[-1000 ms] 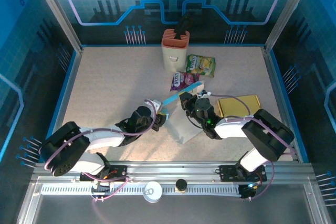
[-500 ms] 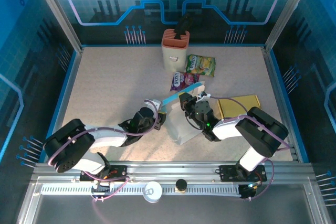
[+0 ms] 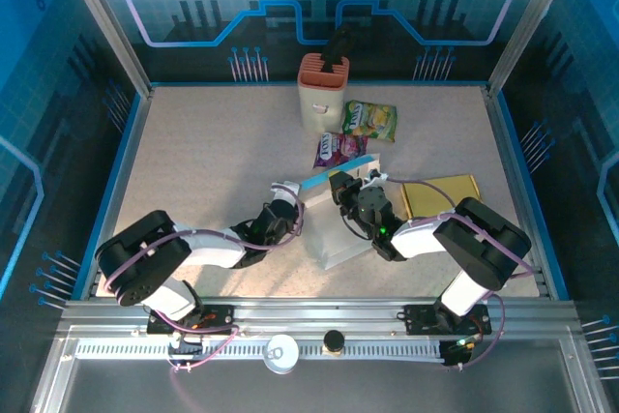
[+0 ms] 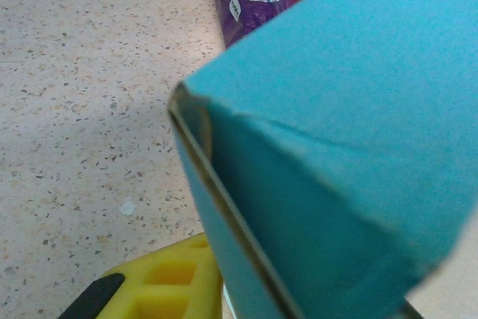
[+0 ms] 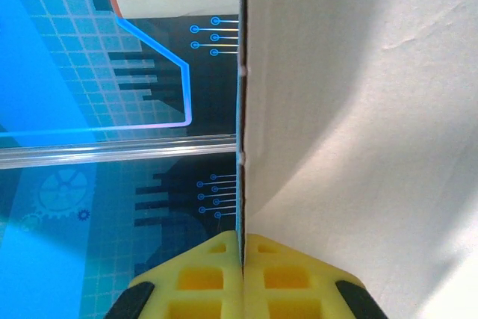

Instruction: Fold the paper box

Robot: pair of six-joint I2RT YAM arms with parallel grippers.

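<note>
The paper box (image 3: 338, 229), white inside and blue outside, stands part-folded in the middle of the table, its blue flap (image 3: 334, 177) at the back. My left gripper (image 3: 293, 203) is at the box's left edge. In the left wrist view the blue wall (image 4: 358, 110) runs down into the jaws against one yellow finger (image 4: 168, 282); the other finger is hidden behind it. My right gripper (image 3: 340, 188) is shut on the box's back wall (image 5: 358, 147), and both yellow fingers (image 5: 194, 282) pinch the thin card edge.
A beige holder with an orange top (image 3: 322, 94) stands at the back. A green snack bag (image 3: 370, 120) and a purple one (image 3: 334, 148) lie just behind the box. A gold packet (image 3: 440, 195) lies to the right. Blue walls ring the table.
My left gripper has slid right up to the box's left edge and its jaws have narrowed. The box has shifted a little left. The right gripper keeps its hold.
</note>
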